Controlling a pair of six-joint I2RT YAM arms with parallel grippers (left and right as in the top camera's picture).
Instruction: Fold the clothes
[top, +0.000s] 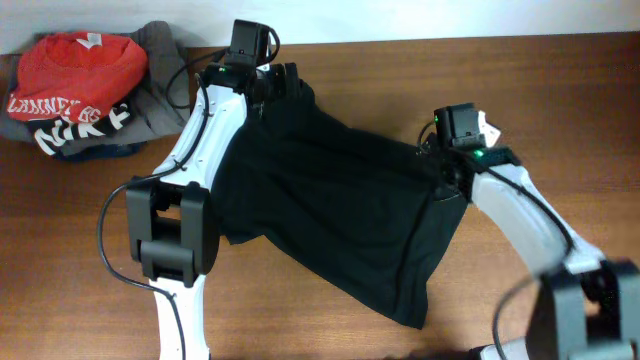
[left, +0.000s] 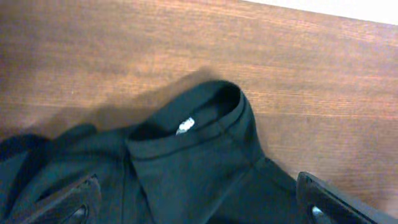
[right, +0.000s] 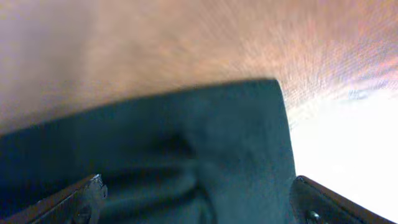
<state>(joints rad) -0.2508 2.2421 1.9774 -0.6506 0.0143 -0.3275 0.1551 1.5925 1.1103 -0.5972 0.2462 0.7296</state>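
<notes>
Cloth from overhead: the black garment (top: 330, 210) lies spread and rumpled across the middle of the wooden table (top: 560, 90), running from far left to near right. The left gripper (top: 272, 88) sits over its far-left corner and the right gripper (top: 447, 178) at its right edge. How the jaws stand cannot be read from up here. A red shirt (top: 80, 65) with white lettering and a grey garment (top: 165, 80) are piled off to the left.

Left wrist: the 2 fingers (left: 71, 199) stand wide apart, holding nothing. A tube-like opening of the black fabric with a small white tag (left: 185, 126) lies just ahead, and the cloth runs back between the fingers.

Right wrist: blurred. The 2 fingers (right: 78, 199) are spread wide and empty, with black cloth lying between and ahead of them, its edge against bare wood.
</notes>
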